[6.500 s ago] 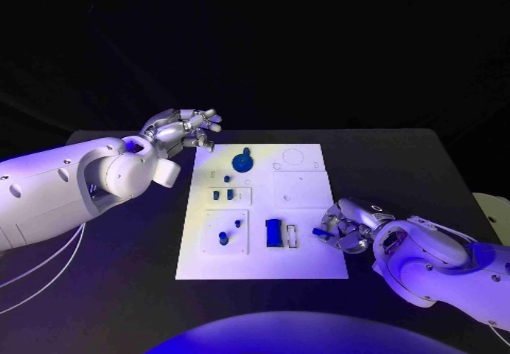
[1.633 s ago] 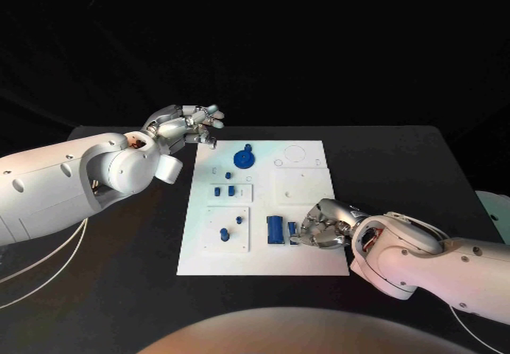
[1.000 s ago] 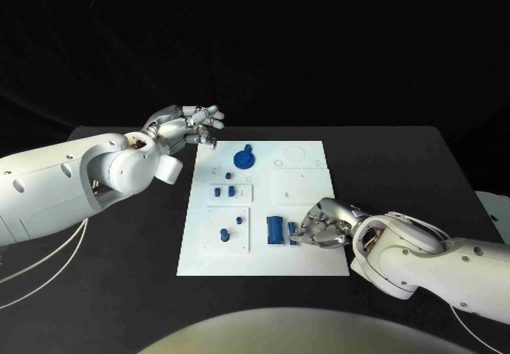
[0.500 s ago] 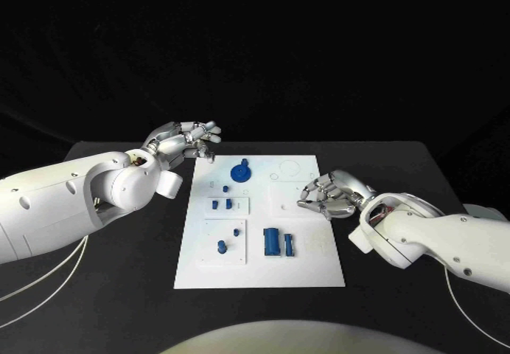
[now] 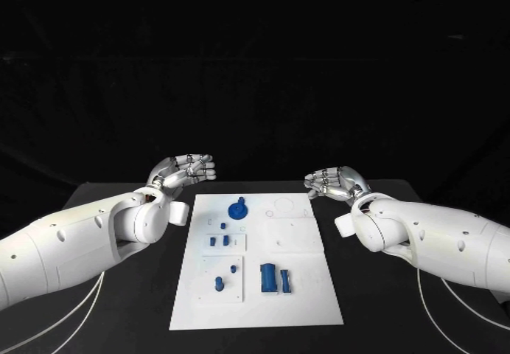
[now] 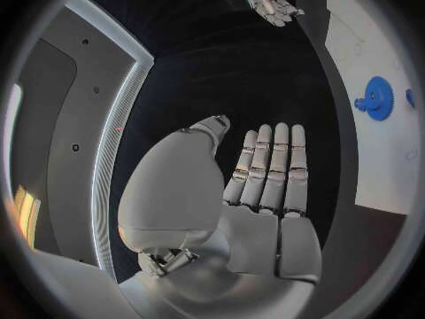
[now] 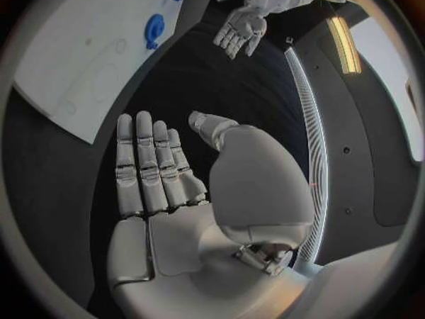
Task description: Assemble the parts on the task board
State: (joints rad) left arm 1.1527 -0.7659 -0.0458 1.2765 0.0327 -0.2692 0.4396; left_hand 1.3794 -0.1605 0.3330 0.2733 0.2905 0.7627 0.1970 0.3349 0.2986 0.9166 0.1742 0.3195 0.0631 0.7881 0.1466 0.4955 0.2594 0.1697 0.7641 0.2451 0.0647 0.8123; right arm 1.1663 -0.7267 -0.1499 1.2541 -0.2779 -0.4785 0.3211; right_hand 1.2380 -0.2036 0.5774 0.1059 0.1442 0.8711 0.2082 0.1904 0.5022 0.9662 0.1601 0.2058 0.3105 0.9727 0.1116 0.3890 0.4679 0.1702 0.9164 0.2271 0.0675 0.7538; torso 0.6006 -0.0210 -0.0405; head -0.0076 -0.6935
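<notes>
So both my hands are up off the table at the far corners of the task board (image 5: 255, 313), fingers stretched out flat and holding nothing: left hand (image 5: 183, 171) off its far-left corner, right hand (image 5: 332, 181) off its far-right. The loose-looking blue bar (image 5: 270, 277) lies near the board's front, long axis running front to back, slightly to my right of centre. I'd guess my right hand is the closer one for it.

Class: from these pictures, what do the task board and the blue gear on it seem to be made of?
Task board: probably matte white plastic; its flat, even surface shows no glare, with shallow moulded outlines. Blue gear: likely plastic too, uniformly coloured with a dull sheen and a toothed rim.
</notes>
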